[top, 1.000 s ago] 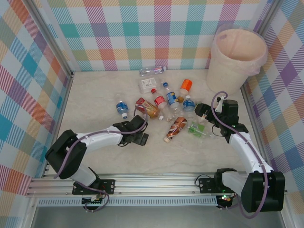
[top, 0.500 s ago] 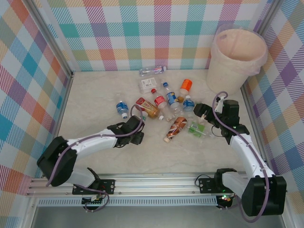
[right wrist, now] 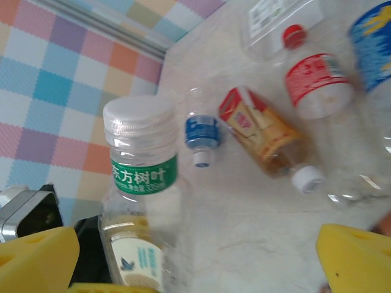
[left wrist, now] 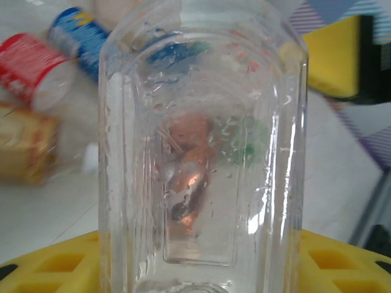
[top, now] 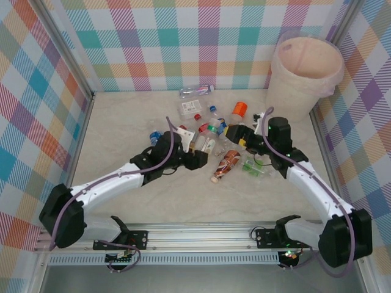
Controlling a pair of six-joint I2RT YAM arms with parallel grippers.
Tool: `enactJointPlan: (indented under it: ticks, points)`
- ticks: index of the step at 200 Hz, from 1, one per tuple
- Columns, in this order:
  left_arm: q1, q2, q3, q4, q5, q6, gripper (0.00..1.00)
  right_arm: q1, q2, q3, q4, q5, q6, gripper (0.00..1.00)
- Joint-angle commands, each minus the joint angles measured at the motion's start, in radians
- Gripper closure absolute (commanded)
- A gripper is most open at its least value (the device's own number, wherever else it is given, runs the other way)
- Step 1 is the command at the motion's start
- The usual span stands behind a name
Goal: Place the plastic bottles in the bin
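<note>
My left gripper (top: 198, 152) (left wrist: 201, 271) is shut on a clear plastic bottle (top: 208, 141) (left wrist: 201, 152) with a white cap and green label, held close to the bottle pile. The same bottle (right wrist: 137, 183) stands at the left of the right wrist view. My right gripper (top: 237, 135) (right wrist: 195, 262) is open just right of it, yellow fingertips (right wrist: 36, 256) wide apart, nothing between them. Several other plastic bottles lie on the table: blue-labelled (right wrist: 200, 133), yellow-red (right wrist: 263, 128), red-labelled (right wrist: 317, 82), brown crushed (top: 227, 163). The bin (top: 305, 67) stands at the far right corner.
A clear bottle (top: 195, 91) lies near the back wall and an orange-capped one (top: 237, 112) beside the right gripper. A green crushed bottle (top: 253, 166) lies under the right arm. Checked walls enclose the table on three sides; a metal rail (top: 201, 235) runs along the near edge.
The left gripper has closed on the clear green-labelled bottle and swung up, right and forward over the pile. The right arm has moved left toward it, still open.
</note>
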Motion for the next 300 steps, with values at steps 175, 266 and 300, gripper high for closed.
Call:
enactJointPlan:
  ticks: [175,266,300]
  points:
    - [-0.042,0.114,0.044,0.178,0.178,0.016,0.54,0.053,0.087,0.152,-0.041,0.211,0.031,0.56]
    - [-0.036,0.103,0.078,0.149,0.155,-0.020,0.20,0.031,0.090,0.231,-0.142,0.246,-0.104,0.68]
    - [-0.003,0.025,0.031,0.179,0.093,-0.031,0.06,-0.033,0.093,0.271,-0.170,0.264,-0.159,0.69]
